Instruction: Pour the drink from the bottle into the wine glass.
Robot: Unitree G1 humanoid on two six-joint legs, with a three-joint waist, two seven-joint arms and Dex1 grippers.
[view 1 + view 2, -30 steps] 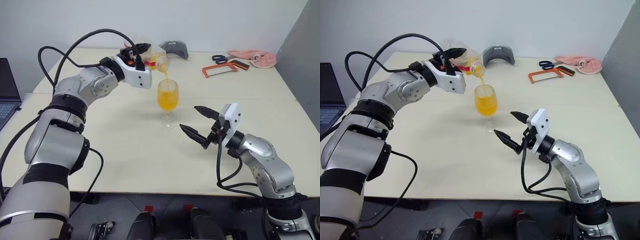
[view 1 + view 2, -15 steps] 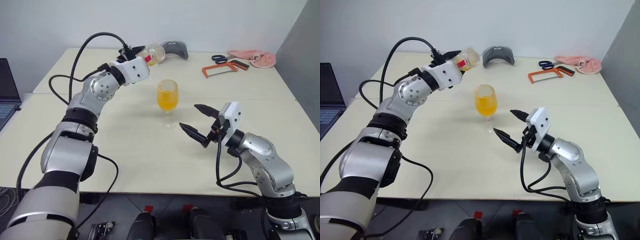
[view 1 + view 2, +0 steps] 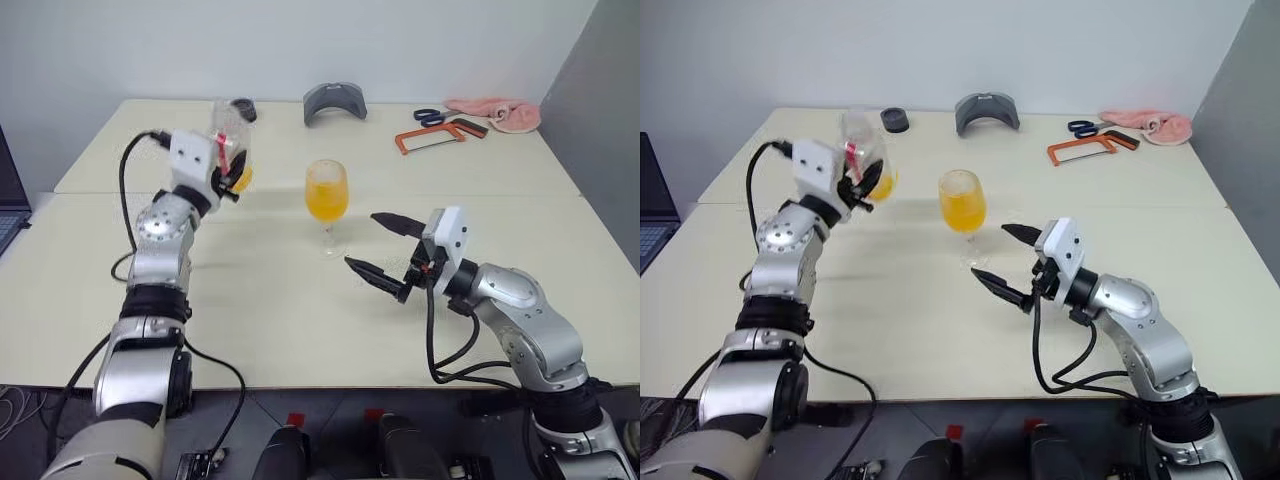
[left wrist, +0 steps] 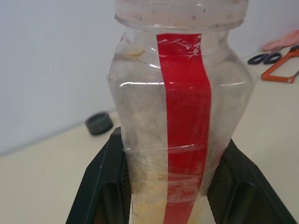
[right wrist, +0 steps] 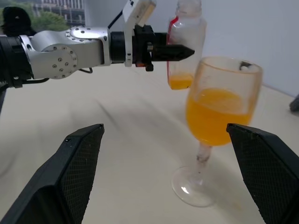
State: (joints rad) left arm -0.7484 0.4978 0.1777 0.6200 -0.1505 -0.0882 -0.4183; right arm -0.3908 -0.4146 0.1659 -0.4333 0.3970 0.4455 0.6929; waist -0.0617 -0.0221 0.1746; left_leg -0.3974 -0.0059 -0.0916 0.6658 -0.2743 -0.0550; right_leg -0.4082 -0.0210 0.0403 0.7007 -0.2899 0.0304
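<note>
Standing upright again in my left gripper (image 3: 228, 172), the bottle (image 3: 229, 148) has swung back from its tipped pouring pose of a second ago and now hangs above the table well to the left of the wine glass (image 3: 327, 200), with my fingers clamped on its lower body. It is clear, ribbed plastic with a red stripe down one side, clouded by residue, and a little of the drink (image 5: 179, 82) sits in its bottom. More orange-yellow liquid fills over half of the glass's rounded bowl; its thin stem and flat foot rest on the table (image 3: 300, 300). My right gripper (image 3: 385, 252) has barely shifted: it hovers just right of the glass, jaws spread wide and empty. Matte cream tabletop runs back to a plain pale wall, where a dark cap (image 3: 244, 108), a grey curved piece (image 3: 335, 102), an orange-framed saw (image 3: 432, 137), scissors (image 3: 427, 115) and a pink cloth (image 3: 494, 112) lie.
</note>
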